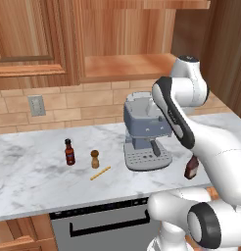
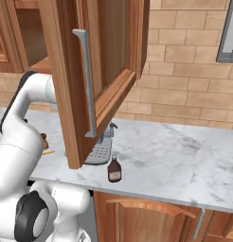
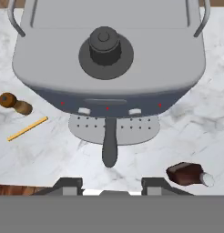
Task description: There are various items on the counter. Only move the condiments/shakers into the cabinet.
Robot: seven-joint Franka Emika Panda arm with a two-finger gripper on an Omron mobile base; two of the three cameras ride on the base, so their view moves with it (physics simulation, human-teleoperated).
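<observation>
Gripper (image 3: pixel 109 184) above espresso machine (image 3: pixel 109 59): jaws parted, nothing between. Brown glass bottle (image 3: pixel 186 174) upright, counter (image 3: pixel 196 132) front edge.

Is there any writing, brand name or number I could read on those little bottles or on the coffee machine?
No readable text anywhere.
Small sauce bottle: its red label is too small and blurred to show any words.
Dark brown bottle: a pale label band, with no legible print.
Coffee machine: just red dots and pale buttons on the front, no letters or numbers.
Pepper shaker: plain wood, no markings.
</observation>
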